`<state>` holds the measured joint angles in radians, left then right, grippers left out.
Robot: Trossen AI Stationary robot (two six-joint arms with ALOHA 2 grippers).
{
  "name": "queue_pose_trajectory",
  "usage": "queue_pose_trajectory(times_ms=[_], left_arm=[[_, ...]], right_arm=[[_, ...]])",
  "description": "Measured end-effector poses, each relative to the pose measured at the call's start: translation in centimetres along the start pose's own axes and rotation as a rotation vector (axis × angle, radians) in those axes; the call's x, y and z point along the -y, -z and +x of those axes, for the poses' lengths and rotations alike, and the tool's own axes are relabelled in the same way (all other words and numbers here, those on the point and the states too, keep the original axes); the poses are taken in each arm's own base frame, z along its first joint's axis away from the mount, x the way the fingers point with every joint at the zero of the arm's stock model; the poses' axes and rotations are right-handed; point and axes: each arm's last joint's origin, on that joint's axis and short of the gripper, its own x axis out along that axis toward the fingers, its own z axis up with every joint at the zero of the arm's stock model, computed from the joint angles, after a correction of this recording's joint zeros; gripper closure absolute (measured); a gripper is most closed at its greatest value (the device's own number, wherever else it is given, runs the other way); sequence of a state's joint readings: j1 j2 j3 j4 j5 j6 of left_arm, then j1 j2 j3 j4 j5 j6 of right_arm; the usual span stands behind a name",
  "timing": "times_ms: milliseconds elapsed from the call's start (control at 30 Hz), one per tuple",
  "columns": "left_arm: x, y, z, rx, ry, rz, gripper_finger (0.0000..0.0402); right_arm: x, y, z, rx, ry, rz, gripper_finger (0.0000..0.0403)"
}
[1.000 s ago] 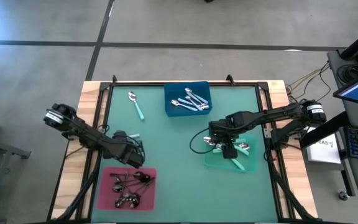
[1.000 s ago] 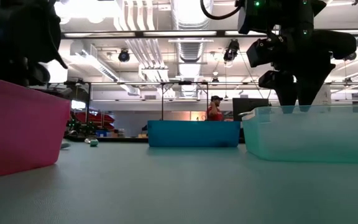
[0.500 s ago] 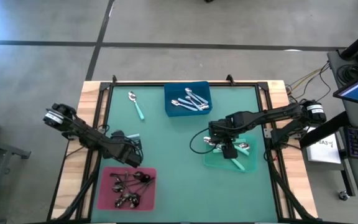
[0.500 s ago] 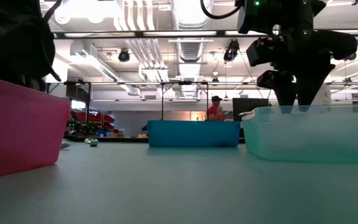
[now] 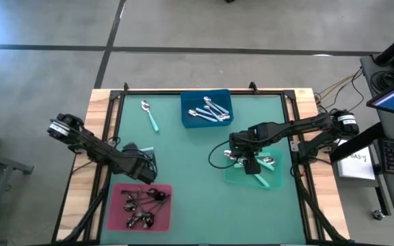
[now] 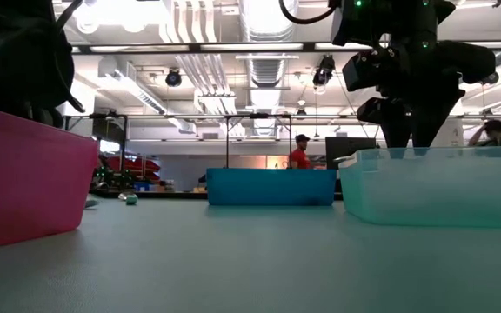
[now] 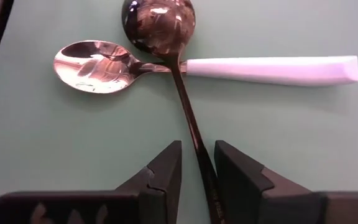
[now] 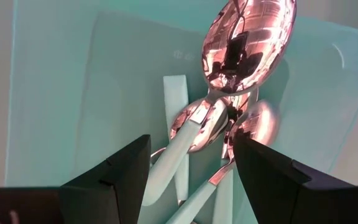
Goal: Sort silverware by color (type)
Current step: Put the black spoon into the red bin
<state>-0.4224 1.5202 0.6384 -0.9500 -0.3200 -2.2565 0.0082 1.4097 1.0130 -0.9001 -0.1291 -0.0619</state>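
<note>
My left gripper [image 7: 197, 146] [image 5: 144, 171] hovers over the mat just beyond the pink tray [image 5: 115, 188], closing on a dark spoon [image 7: 179, 68]. That spoon's bowl [image 7: 158, 25] crosses the neck of a pale teal-handled spoon [image 7: 260, 70] lying flat on the mat. My right gripper [image 8: 191, 138] [image 5: 252, 165] is open above the green tray [image 5: 231, 179], its fingers on either side of teal-handled spoons [image 8: 194, 124] piled in the tray. Another teal-handled spoon [image 5: 149, 115] lies on the mat near the far left corner. My left gripper has the dark spoon's thin handle [image 7: 194, 140] between its two parted fingers, not yet pinched, which come from above, pointing down, with the handle running between them. The bowl end reaches forward over the teal-handled spoon's neck. The dark spoon is not yet lifted.
The pink tray holds several dark spoons [image 5: 142, 201]. The blue tray [image 5: 185, 100] at the far middle holds several silver spoons [image 5: 211, 109]. Bare green mat [image 5: 190, 171] lies between the trays. A wooden frame [image 5: 101, 109] edges the table. People stand in the room beyond [image 6: 300, 152].
</note>
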Motion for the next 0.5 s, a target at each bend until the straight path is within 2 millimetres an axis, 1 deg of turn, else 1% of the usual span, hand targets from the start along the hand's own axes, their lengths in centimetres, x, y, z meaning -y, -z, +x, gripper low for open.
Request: queue_pose_trajectory(times_ms=[133, 300, 500], left_arm=[[-0.02, 0.05, 0.15, -0.009, 0.011, 0.056, 0.0334], [0.18, 0.15, 0.12, -0.022, 0.036, 0.154, 0.0388], [0.30, 0.15, -0.16, -0.036, 0.048, 0.242, 0.0395]], right_arm=[[0.00, -0.01, 0.00, 0.001, 0.000, 0.001, 0.0184], [0.00, 0.00, 0.00, 0.000, 0.000, 0.002, 0.0184], [0.00, 0.00, 0.00, 0.000, 0.000, 0.029, 0.0184]])
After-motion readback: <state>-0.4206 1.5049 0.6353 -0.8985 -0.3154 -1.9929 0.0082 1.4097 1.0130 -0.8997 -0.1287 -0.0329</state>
